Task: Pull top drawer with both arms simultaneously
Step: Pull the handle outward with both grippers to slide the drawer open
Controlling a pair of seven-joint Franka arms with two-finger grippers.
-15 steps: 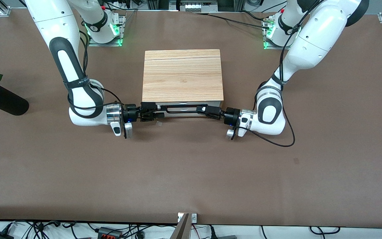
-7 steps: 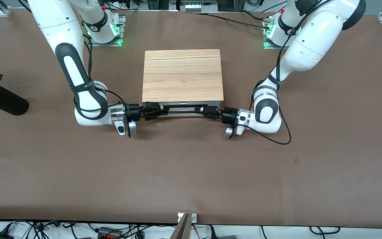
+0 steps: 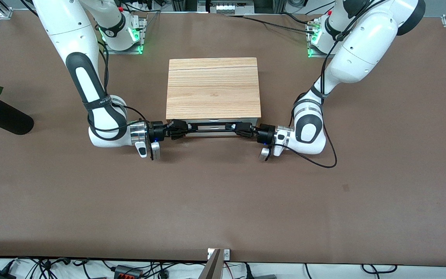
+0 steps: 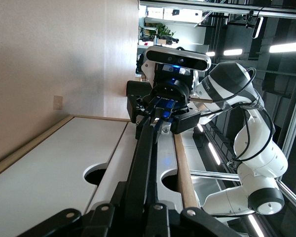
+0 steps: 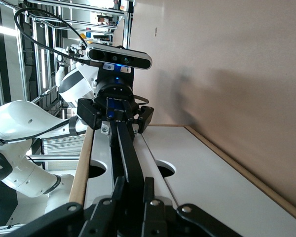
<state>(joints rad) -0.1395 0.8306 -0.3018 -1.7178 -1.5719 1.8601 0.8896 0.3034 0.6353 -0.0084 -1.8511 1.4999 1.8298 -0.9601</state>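
The top drawer (image 3: 215, 126) shows its white front just under the cabinet's top edge, with a black wire bar handle (image 3: 212, 132) across it. My left gripper (image 3: 242, 130) is part open around the handle's end toward the left arm; in the left wrist view (image 4: 140, 197) its fingers flank the bar (image 4: 145, 158). My right gripper (image 3: 179, 130) is shut on the end toward the right arm, and in the right wrist view (image 5: 134, 180) its fingers flank the bar (image 5: 128, 153). Each wrist view shows the other gripper at the bar's other end. The drawer's inside is hidden.
The light wood-grain cabinet (image 3: 213, 87) stands mid-table between the arm bases. A lower white drawer front (image 4: 54, 168) lies under the top one. A black vase with a red rose (image 3: 2, 116) lies at the right arm's end of the table.
Both grippers have slid a little inward along the handle toward each other, and both forearms have swung closer to the cabinet. The drawer shows no clear movement.
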